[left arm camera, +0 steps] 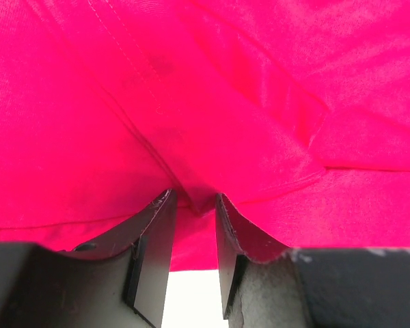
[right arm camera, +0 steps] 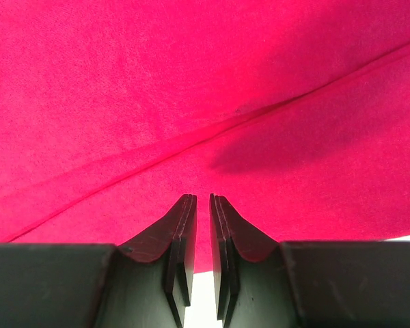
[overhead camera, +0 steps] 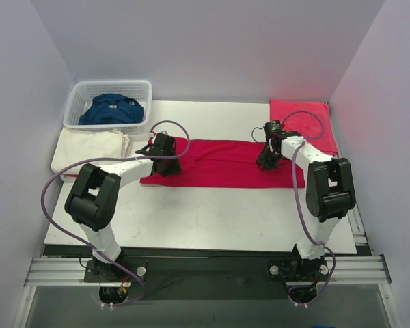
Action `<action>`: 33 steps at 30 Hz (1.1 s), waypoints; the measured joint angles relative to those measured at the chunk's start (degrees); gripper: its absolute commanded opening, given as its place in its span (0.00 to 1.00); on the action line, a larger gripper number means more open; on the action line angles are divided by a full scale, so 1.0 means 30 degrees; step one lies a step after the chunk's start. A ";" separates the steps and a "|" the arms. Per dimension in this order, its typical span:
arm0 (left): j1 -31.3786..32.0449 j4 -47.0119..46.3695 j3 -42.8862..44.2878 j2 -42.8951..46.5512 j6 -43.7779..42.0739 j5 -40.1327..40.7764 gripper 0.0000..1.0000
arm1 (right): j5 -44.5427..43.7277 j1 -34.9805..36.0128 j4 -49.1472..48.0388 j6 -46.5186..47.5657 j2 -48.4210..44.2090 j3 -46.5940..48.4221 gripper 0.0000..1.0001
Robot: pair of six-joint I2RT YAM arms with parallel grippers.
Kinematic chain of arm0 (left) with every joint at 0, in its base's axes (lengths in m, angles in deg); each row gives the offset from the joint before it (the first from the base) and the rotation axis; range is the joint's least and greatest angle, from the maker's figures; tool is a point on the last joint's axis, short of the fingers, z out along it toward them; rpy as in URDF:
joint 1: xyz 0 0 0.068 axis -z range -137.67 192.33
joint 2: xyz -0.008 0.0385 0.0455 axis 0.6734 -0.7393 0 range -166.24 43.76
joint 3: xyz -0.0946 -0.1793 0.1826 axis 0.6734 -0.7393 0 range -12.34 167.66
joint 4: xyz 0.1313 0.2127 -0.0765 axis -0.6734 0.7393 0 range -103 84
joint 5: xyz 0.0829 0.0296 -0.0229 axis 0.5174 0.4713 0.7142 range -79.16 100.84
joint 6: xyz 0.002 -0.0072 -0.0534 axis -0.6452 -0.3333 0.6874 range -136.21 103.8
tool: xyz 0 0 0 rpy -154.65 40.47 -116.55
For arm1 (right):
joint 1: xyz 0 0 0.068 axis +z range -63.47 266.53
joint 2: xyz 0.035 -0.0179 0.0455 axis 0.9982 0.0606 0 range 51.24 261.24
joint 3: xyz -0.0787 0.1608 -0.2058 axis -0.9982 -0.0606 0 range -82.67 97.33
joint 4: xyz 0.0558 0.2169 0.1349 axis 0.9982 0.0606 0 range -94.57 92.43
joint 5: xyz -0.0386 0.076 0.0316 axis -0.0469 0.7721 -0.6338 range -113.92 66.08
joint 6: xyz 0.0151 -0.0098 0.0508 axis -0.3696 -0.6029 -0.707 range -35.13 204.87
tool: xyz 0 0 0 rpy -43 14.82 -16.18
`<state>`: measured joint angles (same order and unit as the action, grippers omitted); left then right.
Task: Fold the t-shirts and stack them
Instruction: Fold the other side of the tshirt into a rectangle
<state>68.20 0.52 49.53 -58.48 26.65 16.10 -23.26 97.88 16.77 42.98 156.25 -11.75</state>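
Two pincers flank the crimson t-shirt lying lengthwise across the worktop: left pincer slightly open over a fold at its left end, right pincer nearly pressed together, hold unclear.

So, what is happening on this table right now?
A robot is handling a red shirt that lies spread out in front of it. The left tool is slightly open over a fold at its left end. The right tool sits at the right end, almost closed, grip unclear. A blue shirt waits in the basket, a cream shirt next to it.
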 measured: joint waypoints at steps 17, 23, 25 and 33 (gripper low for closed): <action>0.0204 -0.0211 0.0546 -0.0874 0.0015 -0.0204 0.00 | 0.0000 0.0000 0.0029 0.0000 0.0000 0.0000 0.15; 0.0240 -0.0138 0.1107 -0.0874 -0.0168 -0.0189 0.00 | 0.0000 0.0000 0.0044 0.0000 0.0000 0.0000 0.15; 0.0270 -0.0124 0.1406 -0.0874 -0.0291 -0.0175 0.00 | 0.0000 0.0000 0.0044 0.0000 0.0000 0.0000 0.15; 0.0707 0.0291 0.5231 -0.2455 -0.1734 -0.0197 0.00 | 0.0007 0.0000 0.0073 0.0000 0.0000 0.0007 0.15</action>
<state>70.32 1.40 65.22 -65.84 21.44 15.51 -23.23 97.88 16.99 42.98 156.25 -11.73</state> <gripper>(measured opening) 0.033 0.146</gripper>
